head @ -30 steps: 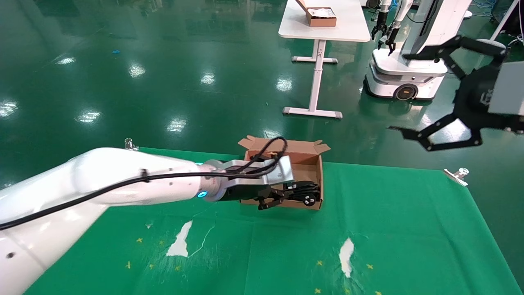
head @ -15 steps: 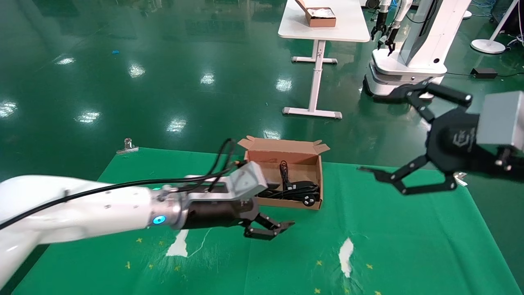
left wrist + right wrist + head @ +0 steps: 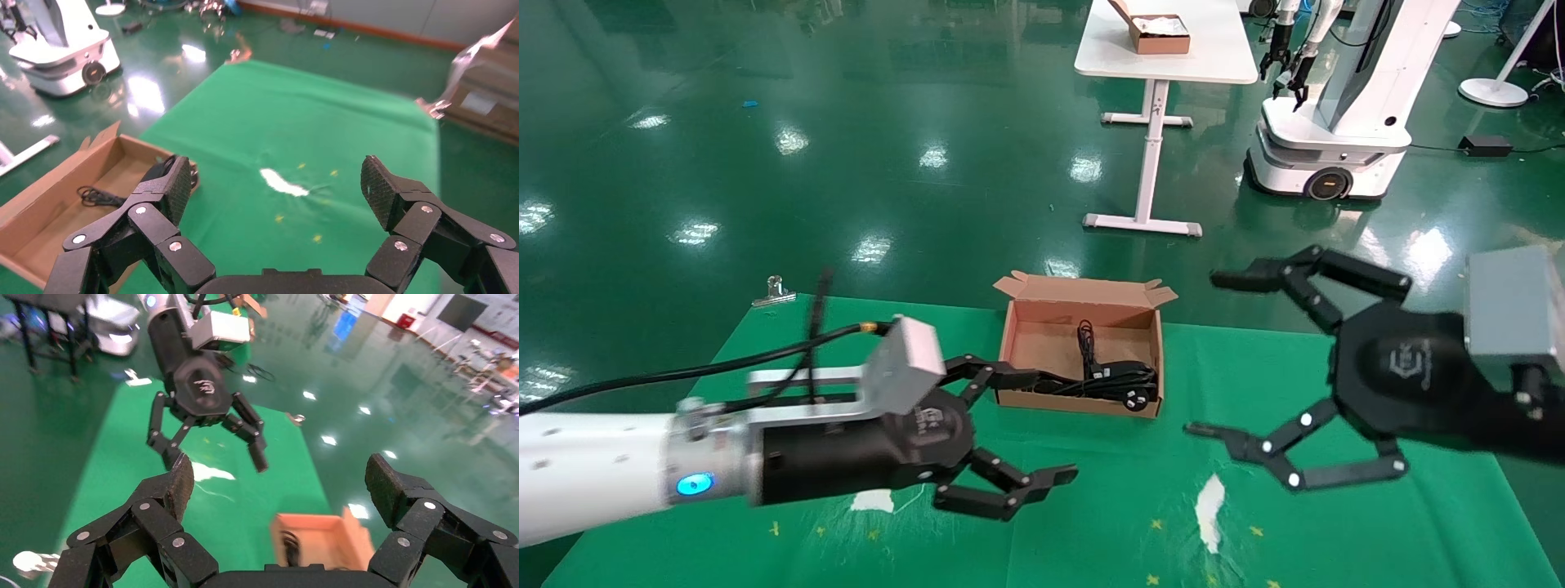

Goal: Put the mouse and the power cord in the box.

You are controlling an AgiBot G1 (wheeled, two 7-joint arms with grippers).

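Since a second ago I have pulled my left gripper (image 3: 1042, 425) out of the shallow brown cardboard box (image 3: 1148, 335) and back toward me; it now hangs over the green cloth-covered table (image 3: 1336, 539), near the box's front left corner, with its jaws spread wide and nothing between them. My right gripper (image 3: 1222, 355) has lowered slightly, still off the box's right side, and its jaws are also released and empty.

The thick black looped power cord (image 3: 1120, 382) lies inside the box along its front wall, its chunky plug at the front right corner. A thinner black cable (image 3: 1084, 339) runs from it toward the back wall. I cannot make out the mouse's body among the black bundle.

In the left wrist view the box (image 3: 37, 202) sits beyond my left fingers (image 3: 174, 187), the dark cord (image 3: 98, 196) resting on its floor, well apart from the jaws. In the right wrist view the box (image 3: 315, 536) shows between my open right fingers (image 3: 177, 484), with the left gripper (image 3: 211, 444) hovering beyond it.
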